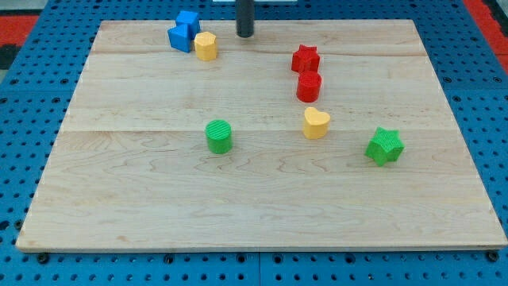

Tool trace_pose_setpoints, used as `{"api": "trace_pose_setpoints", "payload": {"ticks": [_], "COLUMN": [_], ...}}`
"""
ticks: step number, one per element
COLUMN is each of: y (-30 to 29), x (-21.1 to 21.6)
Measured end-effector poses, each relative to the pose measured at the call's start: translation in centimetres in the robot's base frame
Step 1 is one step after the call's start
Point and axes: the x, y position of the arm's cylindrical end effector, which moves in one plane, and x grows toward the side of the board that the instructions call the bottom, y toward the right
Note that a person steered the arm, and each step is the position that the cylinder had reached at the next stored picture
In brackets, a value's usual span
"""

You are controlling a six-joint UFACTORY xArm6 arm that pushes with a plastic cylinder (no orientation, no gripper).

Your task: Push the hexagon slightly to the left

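Observation:
A yellow hexagon block sits near the view's top, left of centre, touching the right side of the blue blocks. My tip is on the board just to the right of the yellow hexagon, with a small gap between them. The rod rises out of the view's top.
A red star block and a red cylinder stand right of centre. A yellow heart block lies below them. A green cylinder sits mid-board and a green star at the right. The wooden board lies on a blue pegboard.

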Motion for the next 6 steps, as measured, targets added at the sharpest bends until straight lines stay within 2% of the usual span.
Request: {"api": "trace_pose_setpoints", "payload": {"ticks": [1, 2, 3, 4, 5, 6], "y": [-5.0, 0.2, -1.9, -10.2, -11.6, -6.6], "x": [1.0, 1.5, 8.6, 9.9, 6.2, 6.0]}}
